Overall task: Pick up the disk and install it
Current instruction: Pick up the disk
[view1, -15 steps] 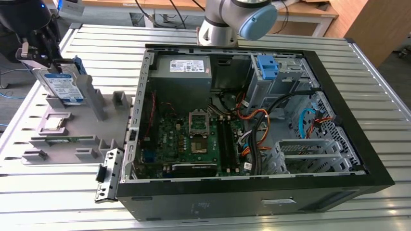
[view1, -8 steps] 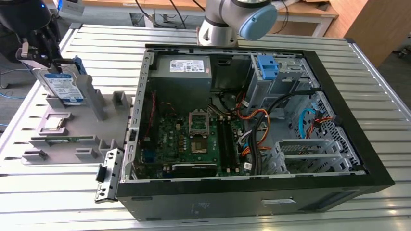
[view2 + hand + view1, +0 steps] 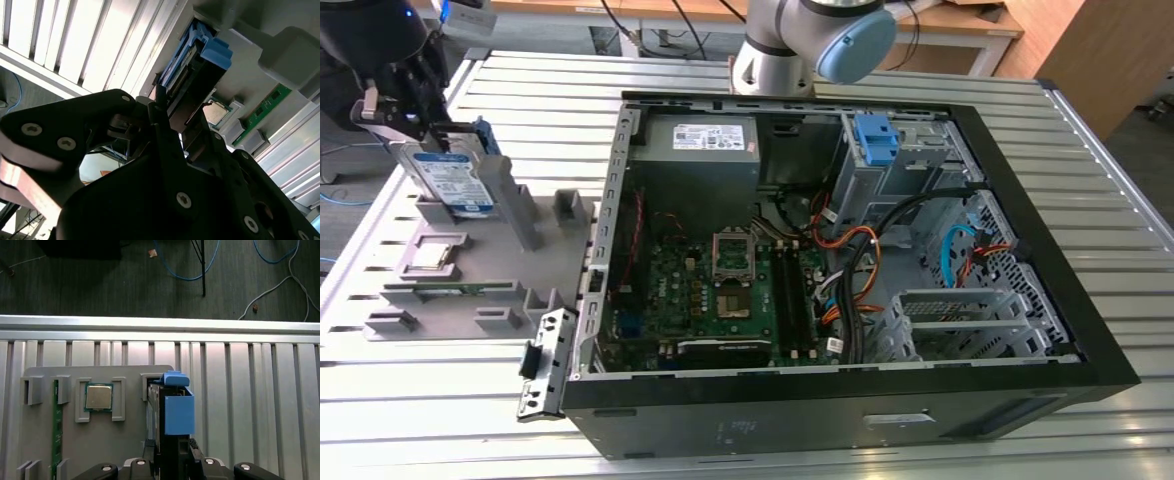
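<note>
One flat silver-metal disk (image 3: 454, 180) with a white-and-blue label and blue plastic side rails stands upright on its edge over a grey moulded holder tray (image 3: 520, 250), at the exterior view's left. The arm's black fingers (image 3: 438, 135) are closed on the disk's upper end, one on each face. In the second wrist view the fingers (image 3: 167, 145) pinch the disk (image 3: 200, 60) between them. Whether its lower edge rests in the tray's slot or hangs just clear of it cannot be told. In the first wrist view the disk (image 3: 177, 412) appears edge-on, and a square metal-topped processor chip (image 3: 98, 396) sits in a pocket of the tray just beside it. A long green memory stick (image 3: 56, 430) lies in a slot beyond the chip. The tray rests on a ribbed silver metal worktop (image 3: 1107, 200). An open black computer case (image 3: 854, 410) lies just beside the tray, toward the exterior view's right. Inside the case are a green motherboard (image 3: 720, 280), a grey power-supply box (image 3: 700, 140) and a blue plastic bracket (image 3: 874, 140) in the drive cage. The arm's grey and pale-blue base joint (image 3: 807, 40) stands behind the case.
</note>
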You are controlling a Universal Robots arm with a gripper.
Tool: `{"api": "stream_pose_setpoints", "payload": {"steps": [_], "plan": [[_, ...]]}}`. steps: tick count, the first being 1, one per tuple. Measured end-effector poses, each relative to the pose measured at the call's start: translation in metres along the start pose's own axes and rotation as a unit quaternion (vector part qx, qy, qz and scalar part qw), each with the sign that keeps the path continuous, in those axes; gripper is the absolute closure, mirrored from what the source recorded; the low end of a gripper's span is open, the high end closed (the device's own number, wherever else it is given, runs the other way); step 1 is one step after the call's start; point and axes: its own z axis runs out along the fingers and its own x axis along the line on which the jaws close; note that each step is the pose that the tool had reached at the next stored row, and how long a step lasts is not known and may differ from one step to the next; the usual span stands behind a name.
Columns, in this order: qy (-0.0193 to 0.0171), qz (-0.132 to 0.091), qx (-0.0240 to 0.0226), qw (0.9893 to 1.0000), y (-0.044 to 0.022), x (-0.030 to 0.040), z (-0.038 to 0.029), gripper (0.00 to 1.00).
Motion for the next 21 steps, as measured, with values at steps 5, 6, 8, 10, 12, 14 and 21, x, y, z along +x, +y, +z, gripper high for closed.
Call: {"api": "stream_pose_setpoints", "payload": {"steps": [5,6,8,10,12,14,21], "plan": [[-0.0002,0.002,0.0002,1.0000,0.0019,0.0001,0.0001,0.64],[-0.0003,0.004,0.0005,1.0000,0.0028,0.0001,0.0002,0.64],[-0.0006,0.008,0.0009,1.0000,0.0038,0.0001,0.0003,0.64],[-0.0009,0.011,0.0013,0.9999,0.0038,0.0001,0.0003,0.64],[-0.0013,0.015,0.0018,0.9999,0.0039,0.0001,0.0004,0.64],[-0.0015,0.018,0.0021,0.9998,0.0039,0.0001,0.0004,0.64],[-0.0016,0.018,0.0022,0.9998,0.0039,0.0001,0.0004,0.64]]}}
